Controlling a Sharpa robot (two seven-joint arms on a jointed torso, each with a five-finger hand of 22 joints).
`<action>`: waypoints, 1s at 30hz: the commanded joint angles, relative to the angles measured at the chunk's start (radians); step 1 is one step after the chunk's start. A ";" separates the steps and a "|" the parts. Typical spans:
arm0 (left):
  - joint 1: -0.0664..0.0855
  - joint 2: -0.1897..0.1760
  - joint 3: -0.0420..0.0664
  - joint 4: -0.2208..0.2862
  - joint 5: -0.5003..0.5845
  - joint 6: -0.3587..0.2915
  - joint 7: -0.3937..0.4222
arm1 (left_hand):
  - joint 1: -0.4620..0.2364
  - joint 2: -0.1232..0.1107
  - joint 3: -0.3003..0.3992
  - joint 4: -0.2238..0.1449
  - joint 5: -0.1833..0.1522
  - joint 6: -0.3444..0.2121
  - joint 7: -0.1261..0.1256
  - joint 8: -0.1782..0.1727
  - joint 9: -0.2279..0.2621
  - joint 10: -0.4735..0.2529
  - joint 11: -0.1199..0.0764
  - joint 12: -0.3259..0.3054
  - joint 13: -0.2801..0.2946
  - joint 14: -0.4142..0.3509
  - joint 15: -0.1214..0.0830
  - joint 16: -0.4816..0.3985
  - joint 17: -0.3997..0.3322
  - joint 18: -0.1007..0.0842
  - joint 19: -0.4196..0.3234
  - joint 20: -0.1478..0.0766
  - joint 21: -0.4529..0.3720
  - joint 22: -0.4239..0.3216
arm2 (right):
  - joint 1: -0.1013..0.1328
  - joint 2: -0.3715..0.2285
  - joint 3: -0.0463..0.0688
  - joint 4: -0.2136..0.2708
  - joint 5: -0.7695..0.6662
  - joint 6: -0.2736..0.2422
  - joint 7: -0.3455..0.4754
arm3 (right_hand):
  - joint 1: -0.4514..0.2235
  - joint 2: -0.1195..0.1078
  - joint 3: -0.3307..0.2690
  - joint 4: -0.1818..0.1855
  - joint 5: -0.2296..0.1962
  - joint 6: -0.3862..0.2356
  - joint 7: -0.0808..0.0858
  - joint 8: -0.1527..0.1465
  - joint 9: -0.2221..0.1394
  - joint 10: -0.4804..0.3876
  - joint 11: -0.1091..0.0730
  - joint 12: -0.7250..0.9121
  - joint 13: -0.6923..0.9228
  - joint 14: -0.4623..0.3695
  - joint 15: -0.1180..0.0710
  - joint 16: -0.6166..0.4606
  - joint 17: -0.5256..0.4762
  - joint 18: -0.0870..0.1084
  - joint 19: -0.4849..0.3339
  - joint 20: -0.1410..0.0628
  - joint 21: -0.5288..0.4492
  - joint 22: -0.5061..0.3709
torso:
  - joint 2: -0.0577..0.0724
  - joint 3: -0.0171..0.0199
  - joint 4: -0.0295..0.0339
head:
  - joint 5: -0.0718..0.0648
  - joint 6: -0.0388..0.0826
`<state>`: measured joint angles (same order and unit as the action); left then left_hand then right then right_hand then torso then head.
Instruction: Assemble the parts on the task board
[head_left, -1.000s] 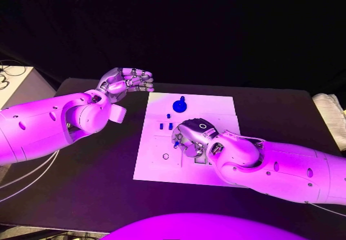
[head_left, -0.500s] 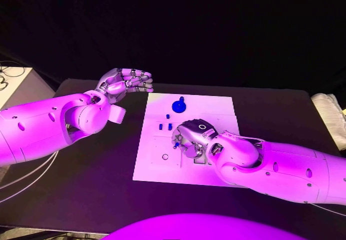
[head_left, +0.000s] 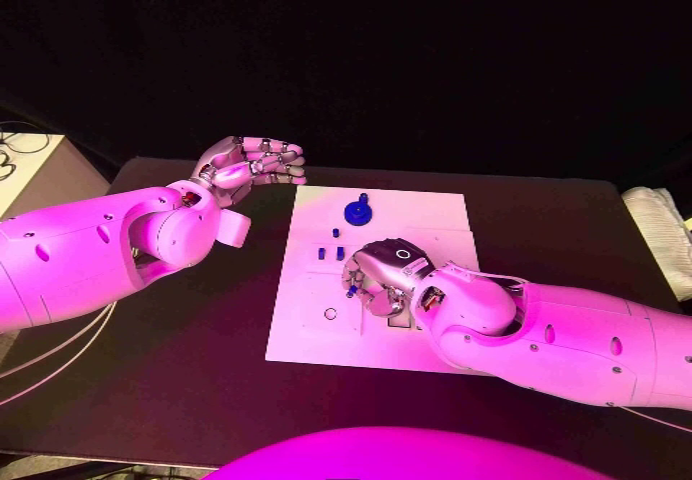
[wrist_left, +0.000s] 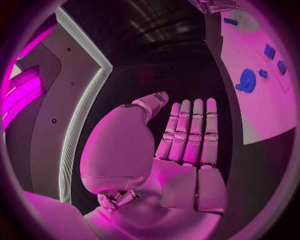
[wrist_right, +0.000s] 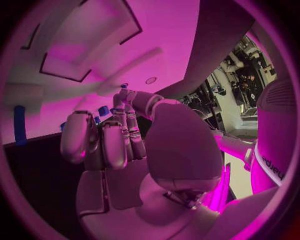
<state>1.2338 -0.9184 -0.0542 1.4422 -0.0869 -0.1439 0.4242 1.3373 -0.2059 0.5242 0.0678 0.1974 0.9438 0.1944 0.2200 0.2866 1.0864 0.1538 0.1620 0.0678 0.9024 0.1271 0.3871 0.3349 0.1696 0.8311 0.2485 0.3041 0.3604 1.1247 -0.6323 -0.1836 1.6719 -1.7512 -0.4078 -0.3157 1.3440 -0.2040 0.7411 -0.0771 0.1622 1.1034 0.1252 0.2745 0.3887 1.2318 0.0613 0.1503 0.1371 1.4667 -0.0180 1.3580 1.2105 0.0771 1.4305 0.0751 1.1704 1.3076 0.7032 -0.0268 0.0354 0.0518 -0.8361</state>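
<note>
The white task board (head_left: 433, 212) lies mid-table. My right hand (head_left: 384, 276) hangs over its middle with the fingers curled down, and a small blue part (head_left: 351, 290) sits pinched at the fingertips; it also peeks out between thumb and finger as the blue part (wrist_right: 103, 111). A round blue part (head_left: 358, 212) with a stub lies near the board's far edge, and small blue parts (head_left: 336, 232) stand just behind the hand. My left hand (head_left: 254, 160) hovers off the board's far left corner, holding nothing, its fingers (wrist_left: 187, 130) straight and side by side.
A white box (head_left: 29, 165) stands at the table's far left edge, and a pale folded thing (head_left: 663, 230) lies at the right edge. Bare black table (head_left: 188, 350) stretches to the left of and in front of the board.
</note>
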 joint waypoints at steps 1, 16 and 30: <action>0.000 0.001 0.001 0.002 -0.003 0.015 0.004 | 0.011 0.003 0.000 -0.004 0.002 0.001 0.002 0.006 0.001 -0.007 -0.001 -0.006 0.002 -0.009 0.000 -0.004 0.001 0.011 0.003 0.000 -0.003 -0.001 | -0.002 0.003 0.000 -0.001 -0.015 0.015 0.000 | -0.002 0.009 0.001 -0.006 0.004 0.005 0.001 0.004 0.002 0.005 -0.002 0.002 0.000 0.028 -0.006 -0.004 -0.001 0.005 0.002 -0.001 -0.002 0.058 | 0.000 -0.0002 0.0002 | -0.002 -0.001; 0.000 -0.001 0.001 0.003 -0.003 0.015 0.002 | 0.011 0.003 0.000 -0.004 0.002 0.001 0.002 0.006 0.001 -0.007 -0.001 -0.006 0.002 -0.010 0.000 -0.004 0.001 0.011 0.004 0.000 -0.004 -0.001 | -0.004 0.010 -0.002 -0.004 -0.014 0.034 -0.006 | -0.002 0.009 0.001 -0.006 0.004 0.005 0.001 0.004 0.002 0.005 -0.002 0.002 0.000 0.028 -0.006 -0.004 -0.001 0.005 0.002 -0.001 -0.002 0.058 | 0.000 -0.0003 0.0002 | -0.003 -0.003; 0.000 -0.003 0.001 0.004 -0.003 0.015 0.002 | 0.011 0.004 0.000 -0.004 0.002 0.000 0.002 0.007 0.001 -0.008 -0.001 -0.006 0.002 -0.011 0.000 -0.004 0.002 0.011 0.004 0.000 -0.005 -0.002 | -0.010 0.021 -0.005 -0.018 -0.044 0.084 -0.026 | -0.005 0.010 0.001 -0.007 0.005 0.004 0.001 0.003 0.003 0.006 -0.002 -0.001 -0.001 0.028 -0.006 -0.005 -0.003 0.006 0.000 -0.001 -0.008 0.056 | 0.001 0.0006 0.0005 | -0.006 -0.006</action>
<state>1.2338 -0.9217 -0.0542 1.4433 -0.0875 -0.1433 0.4209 1.3413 -0.2020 0.5242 0.0677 0.1974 0.9438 0.1944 0.2200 0.2866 1.0865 0.1538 0.1620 0.0686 0.8987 0.1308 0.3871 0.3357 0.1696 0.8310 0.2485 0.3041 0.3593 1.1203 -0.6115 -0.1844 1.6559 -1.7716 -0.3692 -0.3321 1.3398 -0.2001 0.7440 -0.0802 0.1600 1.1011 0.1258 0.2743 0.3895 1.2365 0.0596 0.1503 0.1372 1.4667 -0.0180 1.3580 1.2079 0.0771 1.4305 0.0751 1.1668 1.3078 0.7040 -0.0258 0.0361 0.0463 -0.8400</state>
